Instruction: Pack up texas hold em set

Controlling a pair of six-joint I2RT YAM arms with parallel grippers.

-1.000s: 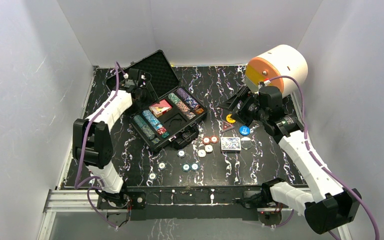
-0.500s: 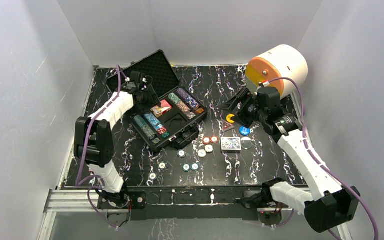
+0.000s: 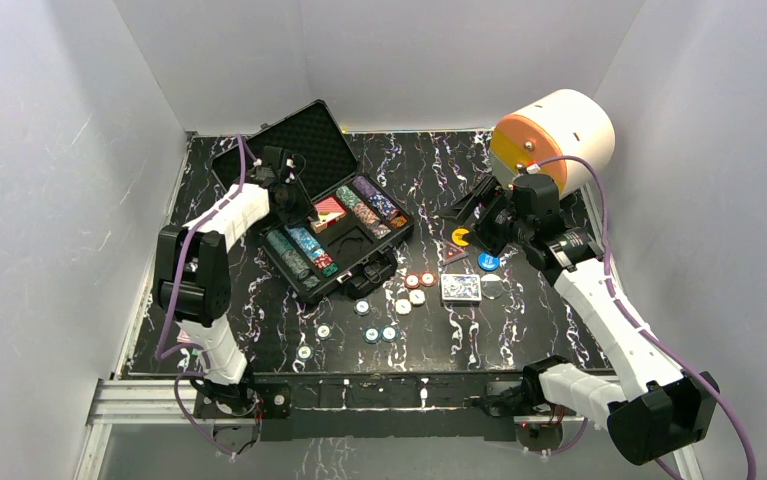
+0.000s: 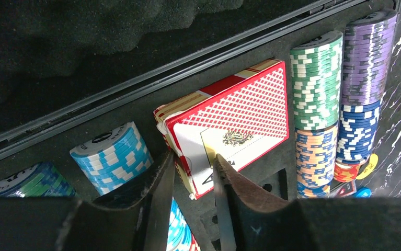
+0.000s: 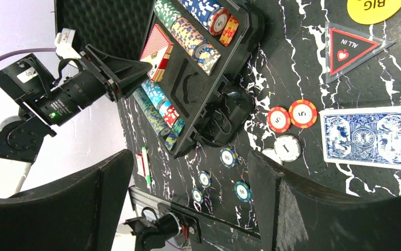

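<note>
Wrist view shows left gripper (image 4: pixel 193 157) clamping corner of red deck (image 4: pixel 240 115).

Table (image 3: pixel 429 160): black, white-veined.
Left: open case (image 3: pixel 311 135).
Middle: chips (image 3: pixel 420 281), blue deck (image 3: pixel 460 288), yellow button (image 3: pixel 460 237), blue button (image 3: pixel 488 262), triangle (image 3: pixel 454 255).
Right rear: white cylinder (image 3: pixel 559 135).

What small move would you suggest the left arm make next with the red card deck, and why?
Probably lower the red card deck flat into its recess in the case: the left claw seems to pinch its near corner, and it sits tilted, not seated.
</note>
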